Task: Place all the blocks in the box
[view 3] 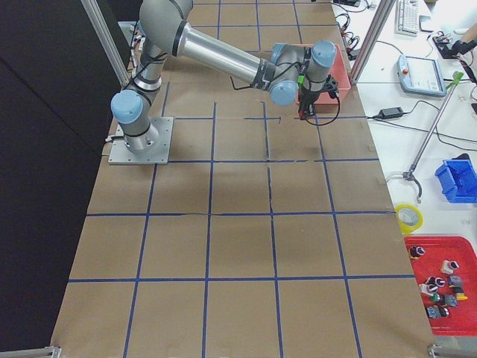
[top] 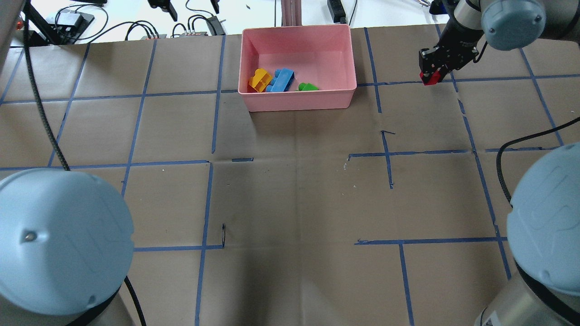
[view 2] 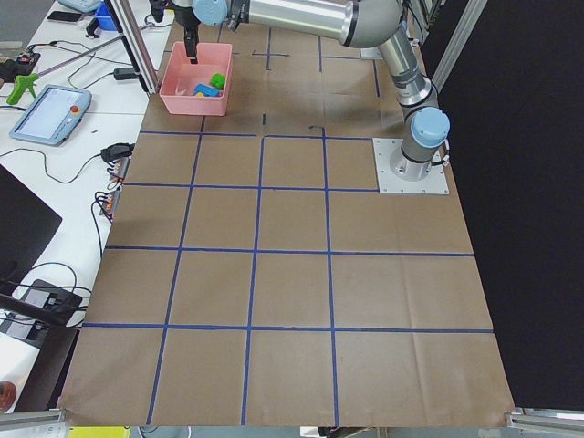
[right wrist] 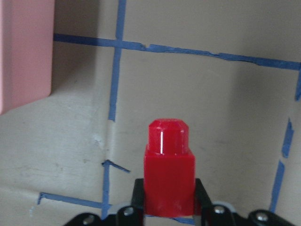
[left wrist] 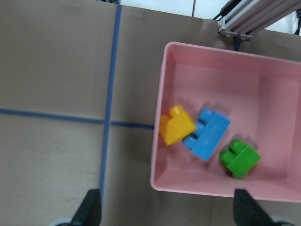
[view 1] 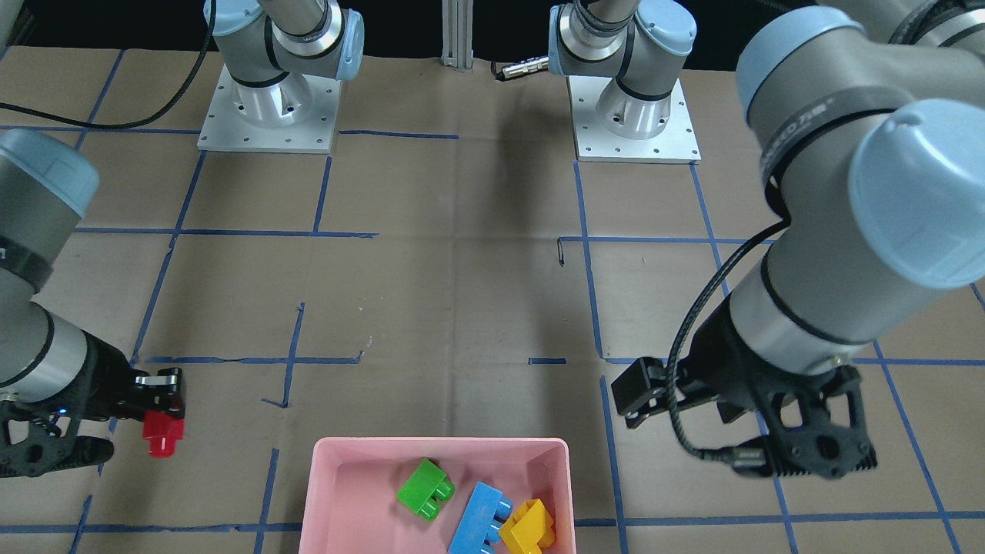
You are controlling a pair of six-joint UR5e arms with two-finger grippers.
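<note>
— Nearest us, bottom centre: the shallow pink plastic box (view 1: 439,445) holds three studded bricks, one green brick (view 1: 425,488), one long blue brick (view 1: 481,525), one yellow brick (view 1: 528,526).
— And the fourth?
— One small red brick (view 1: 161,435), lower left, pinched in our right jaws over the brown paper desk (view 1: 462,308), outside the box, likely for carrying across. Our left jaws, lower right, gape wide and empty.

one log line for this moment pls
right hand: shut on red block, outside box | left hand: open, empty | in box: green block, blue block, yellow block
</note>
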